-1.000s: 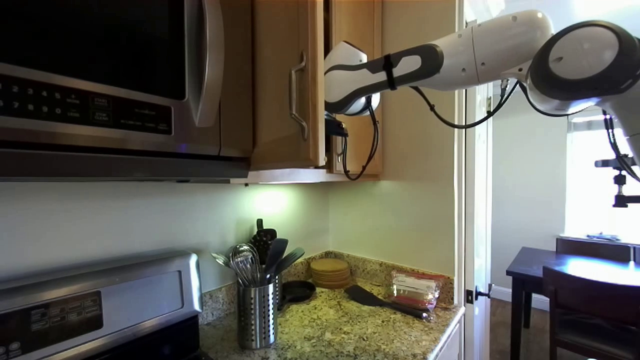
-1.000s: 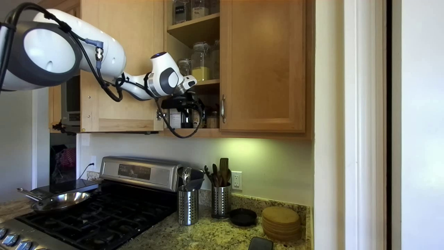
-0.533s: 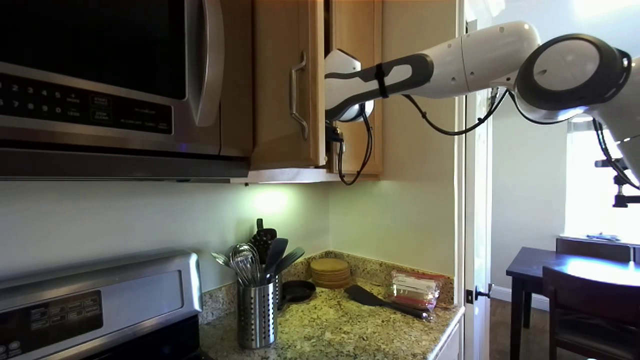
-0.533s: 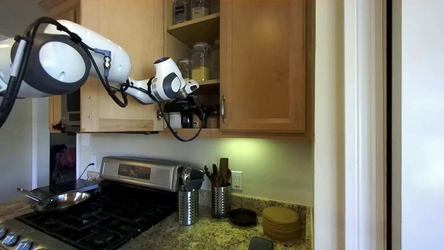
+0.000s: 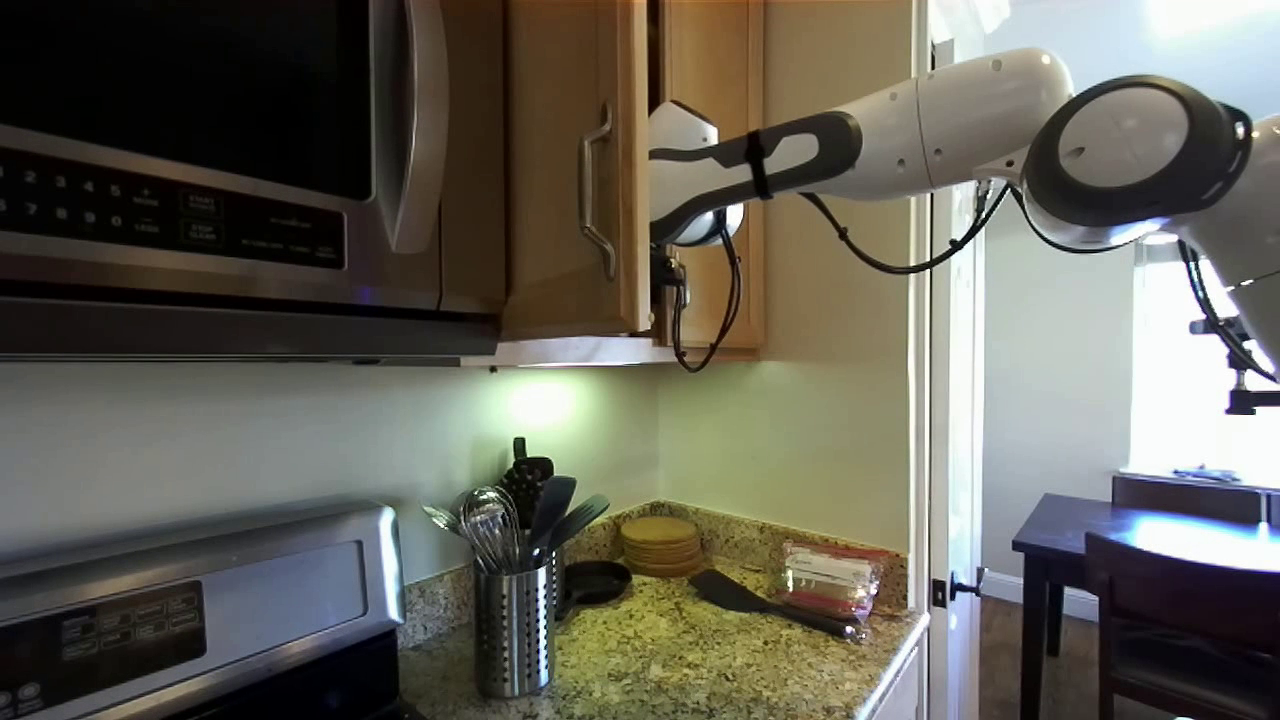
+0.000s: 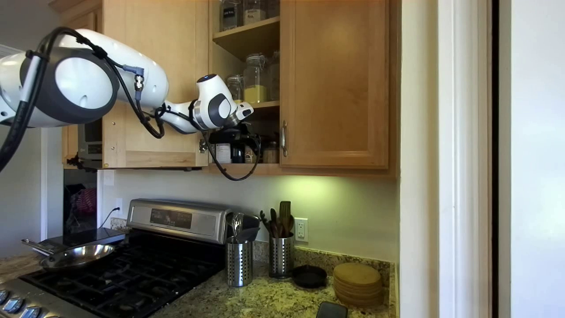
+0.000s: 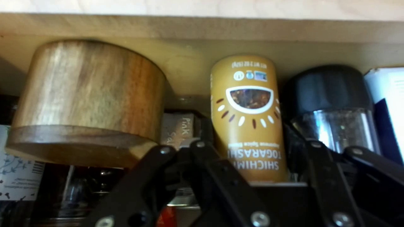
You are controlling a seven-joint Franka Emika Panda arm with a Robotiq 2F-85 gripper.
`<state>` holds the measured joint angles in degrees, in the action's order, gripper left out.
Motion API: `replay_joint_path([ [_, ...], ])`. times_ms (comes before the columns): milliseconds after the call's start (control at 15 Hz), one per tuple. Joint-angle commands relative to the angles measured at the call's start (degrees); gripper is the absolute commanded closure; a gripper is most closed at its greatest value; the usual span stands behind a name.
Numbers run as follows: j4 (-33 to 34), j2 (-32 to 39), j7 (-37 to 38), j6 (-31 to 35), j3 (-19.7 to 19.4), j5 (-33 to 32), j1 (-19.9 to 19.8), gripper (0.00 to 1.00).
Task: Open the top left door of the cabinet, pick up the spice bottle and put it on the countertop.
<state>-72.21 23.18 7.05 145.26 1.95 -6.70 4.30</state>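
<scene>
The top left door (image 6: 154, 84) of the cabinet (image 6: 340, 84) stands swung open, its outer face and bar handle (image 5: 597, 190) visible in an exterior view. Upright on the lower shelf is the spice bottle (image 7: 249, 110), yellowish-orange; the wrist picture shows it upside down. My gripper (image 7: 247, 130) has one finger along each side of it, both close against its body, so it looks shut on the bottle. The lid end is partly hidden behind the gripper. An exterior view shows a bit of the spice bottle (image 6: 250, 155) below my wrist. Far below lies the granite countertop (image 5: 680, 650).
Close beside the bottle stand a black-capped grinder (image 7: 331, 94) and a wooden round container (image 7: 91, 91). Glass jars (image 6: 255, 79) fill the shelf above. Utensil holders (image 5: 514, 640), a stack of round mats (image 5: 660, 545) and a spatula (image 5: 740, 592) are on the countertop.
The arm has sunk and reached a little further toward the shelf, mostly in the earlier half second, with only a slight drop since. The door, bottle and countertop items look unmoved.
</scene>
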Motion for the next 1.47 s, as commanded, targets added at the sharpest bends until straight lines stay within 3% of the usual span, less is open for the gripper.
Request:
replay_joint_path([
  [0,-1.2,-2.7,0.4,-1.0,-0.4,-1.1,0.6,0.73],
  [600,-6.0,-9.9,0.2,-0.1,-0.4,-2.1,1.7,0.73],
  [1400,-26.1,-23.0,1.8,0.2,-0.3,-5.3,1.2,0.73],
])
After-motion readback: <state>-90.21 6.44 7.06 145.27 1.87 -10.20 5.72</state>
